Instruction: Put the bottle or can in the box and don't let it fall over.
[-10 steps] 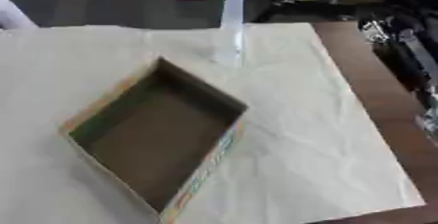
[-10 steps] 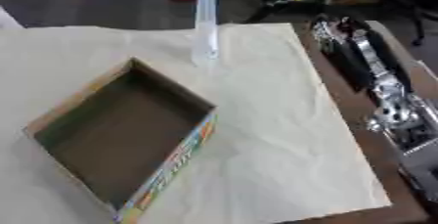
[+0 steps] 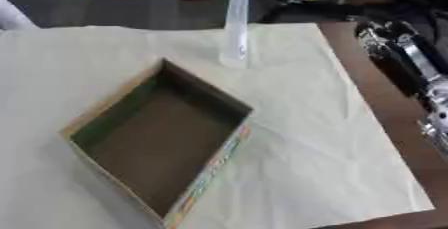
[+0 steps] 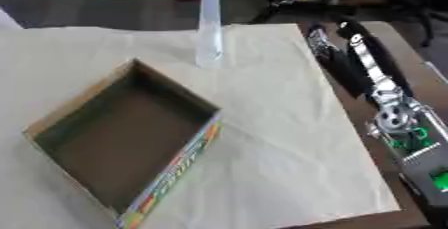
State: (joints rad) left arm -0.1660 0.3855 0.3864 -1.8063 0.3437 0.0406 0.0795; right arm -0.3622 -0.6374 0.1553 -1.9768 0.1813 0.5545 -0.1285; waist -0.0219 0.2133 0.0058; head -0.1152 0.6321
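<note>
The bottle [image 3: 236,20] is a tall, slim, clear plastic one. It stands upright on the pale cloth [image 3: 332,138], near the far edge of the cloth, and its top goes out of the picture. It is outside the box, to the right of the far corner of the box, and it does not touch it as far as I can see.

The cardboard box [image 4: 122,138] is open on top and nothing lies in it. It sits turned on the cloth, so one side faces the bottle. The inside is plain brown, with a green shade on the left inner wall, and the outer side facing the robot has colourful print.

The cloth covers most of the brown table [image 4: 385,38], which shows bare along the right side.

The right hand [image 4: 337,55] is over this bare strip, to the right of the bottle and well apart from it. It holds nothing. Its dark fingers point toward the far side, but I cannot tell if they are straight or curled. Behind it the silver and black arm [image 4: 398,118] runs to the lower right corner.

The left hand shows in no view.
</note>
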